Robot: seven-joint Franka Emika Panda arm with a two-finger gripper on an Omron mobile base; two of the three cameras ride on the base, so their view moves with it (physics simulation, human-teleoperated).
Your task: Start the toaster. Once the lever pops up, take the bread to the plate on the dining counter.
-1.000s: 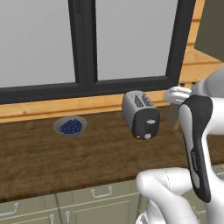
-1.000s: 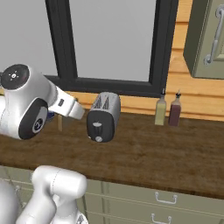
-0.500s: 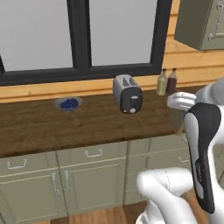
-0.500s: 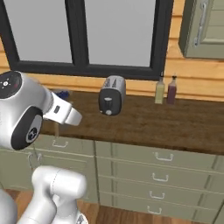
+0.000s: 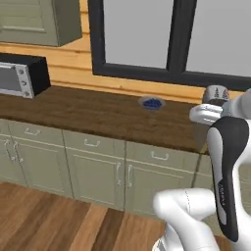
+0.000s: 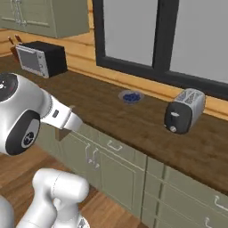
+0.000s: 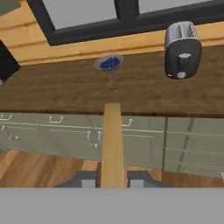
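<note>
The pincer [image 7: 112, 180] grips the bread [image 7: 112, 144] edge-on, well clear of the toaster [image 7: 182, 49]; toasting seems done, and delivery to the plate remains.

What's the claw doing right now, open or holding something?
Claw: shut on the bread, held edge-on between its fingertips.

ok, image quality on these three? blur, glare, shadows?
Left base view: soft; toaster partly hidden by the arm. Right base view: flat lighting, no glare; bowl small and blurry. Hand view: bread between the jaws foreshortened into a long strip, edges clean.
</note>
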